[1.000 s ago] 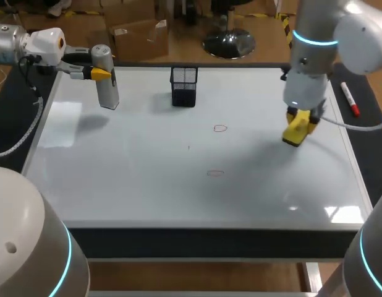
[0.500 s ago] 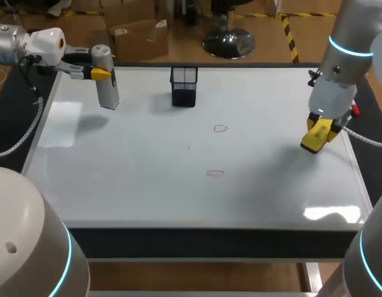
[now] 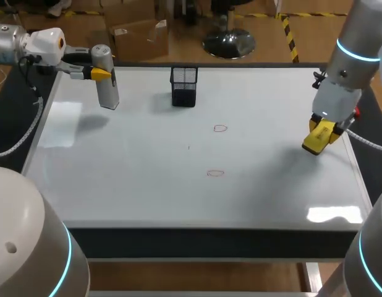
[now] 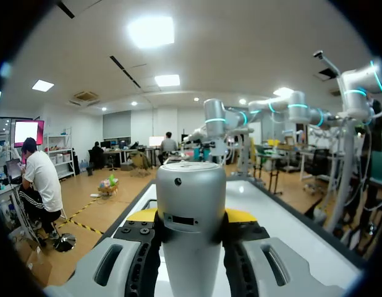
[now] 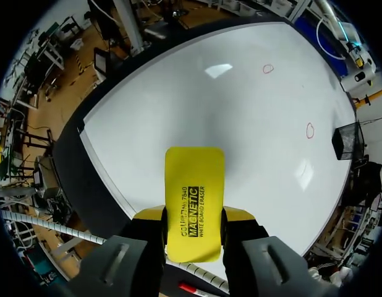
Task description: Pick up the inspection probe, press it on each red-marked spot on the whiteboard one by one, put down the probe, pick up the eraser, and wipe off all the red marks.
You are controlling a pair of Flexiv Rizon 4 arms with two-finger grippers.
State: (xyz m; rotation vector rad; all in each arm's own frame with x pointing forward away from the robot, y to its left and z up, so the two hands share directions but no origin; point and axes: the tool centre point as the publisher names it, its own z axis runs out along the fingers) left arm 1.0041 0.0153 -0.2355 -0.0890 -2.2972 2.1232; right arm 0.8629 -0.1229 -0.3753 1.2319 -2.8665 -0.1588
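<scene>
Reference item: black wire-mesh pen cup [image 3: 184, 86], upright near the rear edge of the white rectangular whiteboard [image 3: 117, 179].

1. Left gripper [image 3: 101, 73]. Well to the left of the cup and about level with it. Both yellow-tipped fingers are closed against opposite sides of the silver-grey cylindrical inspection probe [image 3: 106, 83], part-way apart at the barrel's width.
2. Probe. Upright in that grip, with its lower end held well above the board.
3. First small red oval mark [image 3: 220, 129]. Just right of the cup and forward of it.
4. Second small red oval mark [image 3: 215, 173]. Further forward of the cup, apart from the first.
5. Right gripper [image 3: 321, 128]. Far right of the cup and forward of it. Its fingers clamp the long sides of the yellow rectangular block eraser [image 3: 316, 141].
6. Eraser. Juts out past the fingertips over the board. Whether it touches the surface cannot be told.
</scene>
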